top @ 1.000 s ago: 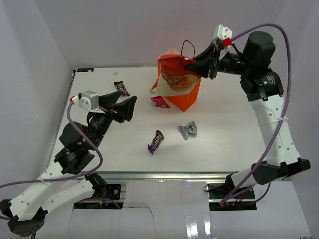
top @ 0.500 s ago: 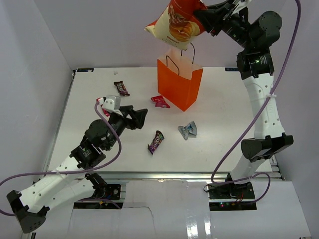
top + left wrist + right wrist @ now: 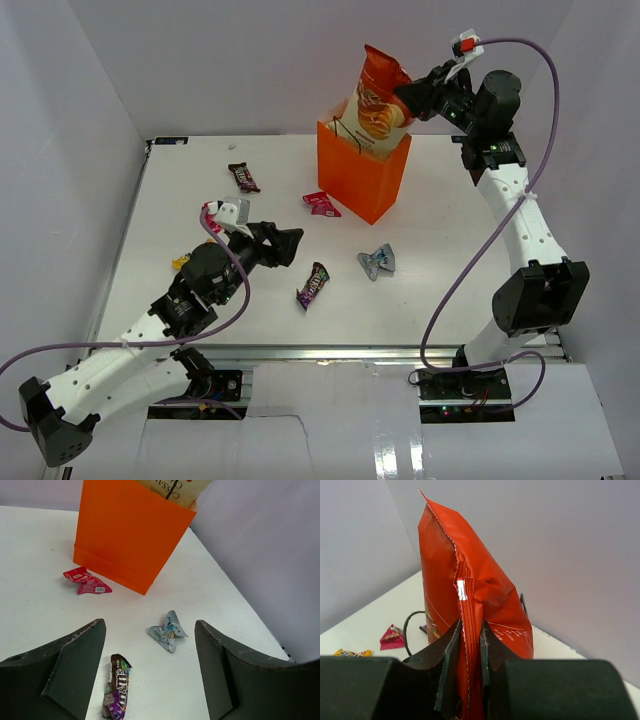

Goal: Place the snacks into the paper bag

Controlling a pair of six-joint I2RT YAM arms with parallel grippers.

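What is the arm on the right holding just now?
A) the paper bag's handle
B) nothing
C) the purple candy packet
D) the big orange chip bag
D: the right gripper is shut on the seam of the chip bag, at the mouth of the paper bag.

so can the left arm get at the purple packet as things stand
Probably yes: the left end effector is open and is held well above the table, with only open air between it and the purple packet; the silver-blue wrapper lies apart from it.
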